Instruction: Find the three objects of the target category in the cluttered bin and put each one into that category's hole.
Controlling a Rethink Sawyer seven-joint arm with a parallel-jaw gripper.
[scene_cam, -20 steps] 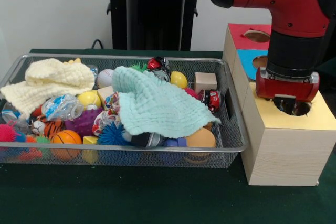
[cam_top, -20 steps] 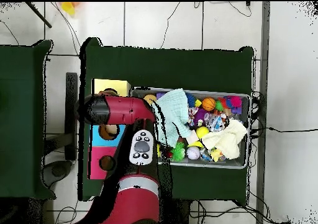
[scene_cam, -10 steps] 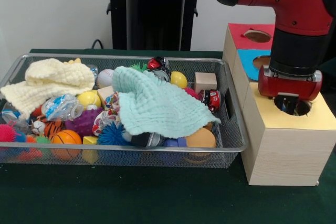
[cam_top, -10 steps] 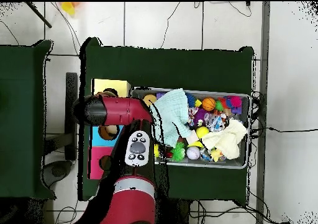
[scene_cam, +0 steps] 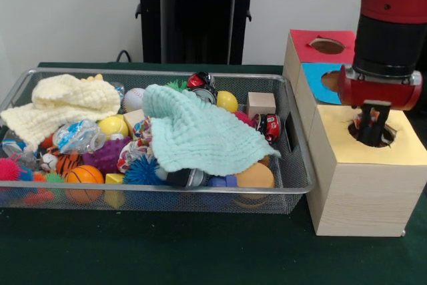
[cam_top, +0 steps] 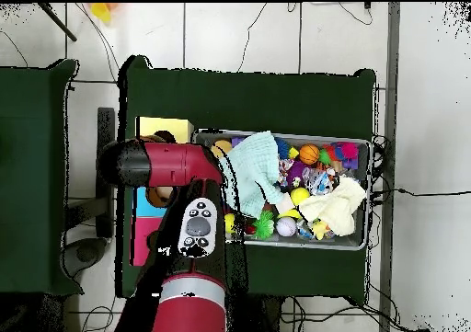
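— Where were the fingers [scene_cam: 371,129], and could you read their state?

— They hung right at the round hole [scene_cam: 373,135] in the yellow top of the pale wooden sorting box [scene_cam: 363,188], dark tips at its rim. Something small and reddish showed between them, but I could not tell whether they were clenched on it or released.

— And the arm above them?

— The red and black robot arm [scene_cam: 387,25] came straight down over the box's near end; from overhead its red body [cam_top: 179,167] covered the middle of the box, leaving parts of all three panels showing.

— What else did the box show?

— A blue panel [scene_cam: 325,79] with a hole behind the yellow one, then a red panel [scene_cam: 322,45] with a hole at the far end.

— Where was the bin?

— The wire mesh bin [scene_cam: 200,195] sat on the dark green surface [scene_cam: 167,248], just beside the box's left face. A mint green knitted cloth [scene_cam: 197,135] lay over its right half, a cream knitted cloth [scene_cam: 60,105] at its far left corner. Around them lay an orange basketball toy [scene_cam: 83,175], a purple spiky ball [scene_cam: 105,155], a blue spiky ball [scene_cam: 143,171], a yellow ball [scene_cam: 227,101], a plain wooden cube [scene_cam: 260,103] and a small red toy car [scene_cam: 269,127] against the right wall.
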